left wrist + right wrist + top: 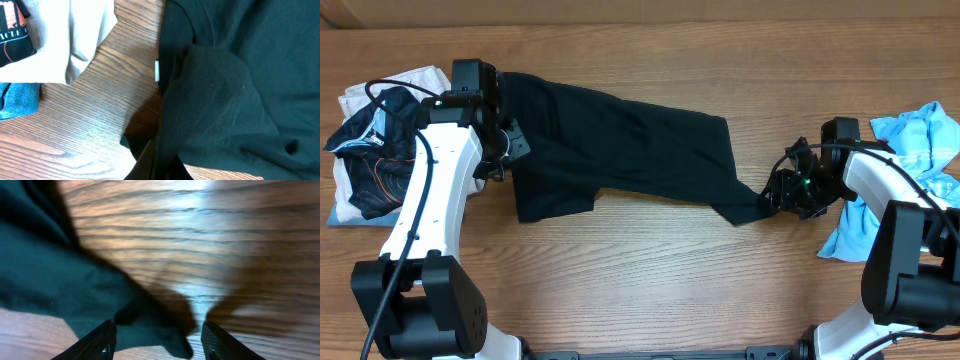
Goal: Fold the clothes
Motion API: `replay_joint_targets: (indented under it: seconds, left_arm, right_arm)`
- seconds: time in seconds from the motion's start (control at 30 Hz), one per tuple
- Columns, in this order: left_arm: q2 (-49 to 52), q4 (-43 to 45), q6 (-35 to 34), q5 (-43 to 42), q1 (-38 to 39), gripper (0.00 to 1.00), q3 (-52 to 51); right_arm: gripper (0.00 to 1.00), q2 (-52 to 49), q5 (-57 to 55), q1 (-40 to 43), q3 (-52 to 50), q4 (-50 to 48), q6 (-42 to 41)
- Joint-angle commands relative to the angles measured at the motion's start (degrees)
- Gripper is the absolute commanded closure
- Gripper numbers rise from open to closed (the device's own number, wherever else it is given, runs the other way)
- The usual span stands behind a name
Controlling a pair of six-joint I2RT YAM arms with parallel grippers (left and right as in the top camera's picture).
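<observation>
Stretching across the wooden table [640, 280], the large plain black thin-fabric garment [620, 140] is pinched at its left edge by the closed left tool [508, 150], seemingly as an anchor, while the open right tool [158, 326] straddles its right corner, apparently to grasp.

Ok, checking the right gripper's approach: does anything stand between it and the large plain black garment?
Nothing visible. The right gripper is open, and a corner of the large plain black garment lies between its fingers on the wooden table. The light blue tee sits behind the gripper.

Printed jersey [368, 155], cream garment [408, 80], blue tee [920, 140]
</observation>
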State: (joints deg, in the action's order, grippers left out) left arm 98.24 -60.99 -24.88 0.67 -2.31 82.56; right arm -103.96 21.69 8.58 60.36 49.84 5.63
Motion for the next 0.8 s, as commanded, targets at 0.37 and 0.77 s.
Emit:
replay_joint_targets:
  seconds: [0.37,0.77]
  left_arm:
    - [-1.62,0.17,0.02,0.83,-0.35,0.96,1.18]
    - [-1.62,-0.15,0.04,0.85,-0.35,0.96,1.18]
  right_arm:
    - [0.43,0.55,-0.33,0.07,-0.42,2.6,2.78]
    - [0.48,0.55,-1.66,0.07,-3.54,-2.08,2.73]
